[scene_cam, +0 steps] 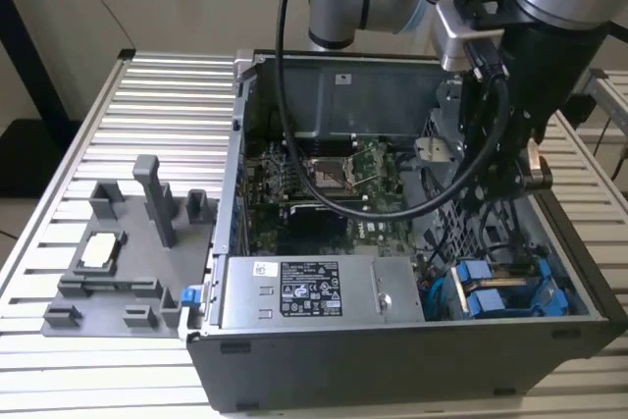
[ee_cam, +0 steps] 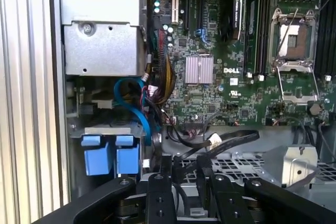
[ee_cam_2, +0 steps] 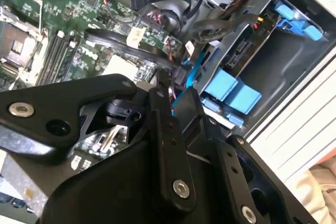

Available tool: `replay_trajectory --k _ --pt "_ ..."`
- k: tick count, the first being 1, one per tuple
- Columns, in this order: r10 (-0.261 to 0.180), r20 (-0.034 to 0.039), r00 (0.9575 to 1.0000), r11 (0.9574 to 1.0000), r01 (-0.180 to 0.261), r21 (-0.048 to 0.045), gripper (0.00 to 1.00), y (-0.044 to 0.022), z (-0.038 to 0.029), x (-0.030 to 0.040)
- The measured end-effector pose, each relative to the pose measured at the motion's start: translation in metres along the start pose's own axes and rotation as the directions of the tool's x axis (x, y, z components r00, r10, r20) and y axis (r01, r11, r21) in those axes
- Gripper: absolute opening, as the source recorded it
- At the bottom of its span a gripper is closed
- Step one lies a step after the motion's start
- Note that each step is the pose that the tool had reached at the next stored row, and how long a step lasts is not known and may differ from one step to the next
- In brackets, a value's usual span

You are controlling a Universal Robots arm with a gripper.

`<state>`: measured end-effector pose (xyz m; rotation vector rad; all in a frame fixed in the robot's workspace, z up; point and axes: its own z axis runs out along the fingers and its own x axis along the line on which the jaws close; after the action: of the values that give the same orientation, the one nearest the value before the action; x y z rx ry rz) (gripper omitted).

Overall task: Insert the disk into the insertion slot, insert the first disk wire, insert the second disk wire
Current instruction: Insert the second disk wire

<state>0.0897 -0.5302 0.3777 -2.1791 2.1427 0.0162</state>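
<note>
One computer case (scene_cam: pixel 392 360), one disk (scene_cam: pixel 481 301), one motherboard (scene_cam: pixel 378 169)

Even light falls from above in the exterior view: the ribbed table (scene_cam: pixel 147 76) reads pale and bright, while the inside of the computer case (scene_cam: pixel 392 360) lies in shade beneath the arm (scene_cam: pixel 549 56). In the first wrist view the motherboard (ee_cam: pixel 210 93) is evenly lit, the metal power-supply box (ee_cam: pixel 100 45) shows mild sheen, and the black gripper (ee_cam: pixel 181 187) is a dark mass.
</note>
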Motion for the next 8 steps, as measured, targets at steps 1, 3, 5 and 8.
replay_trajectory --k 1,3,5,8 --pt "-0.007 -0.0086 0.9999 1.0000 0.007 0.0000 0.33 0.0000 0.0003 -0.0004" --pt "-0.022 -0.0238 0.9995 0.9998 0.022 0.0002 0.33 0.0001 0.0011 -0.0012" --pt "-0.035 -0.0351 0.9988 0.9994 0.035 0.0025 0.33 0.0004 0.0025 -0.0032" --pt "-0.041 -0.0406 0.9984 0.9990 0.041 0.0154 0.33 0.0022 0.0061 -0.0106"
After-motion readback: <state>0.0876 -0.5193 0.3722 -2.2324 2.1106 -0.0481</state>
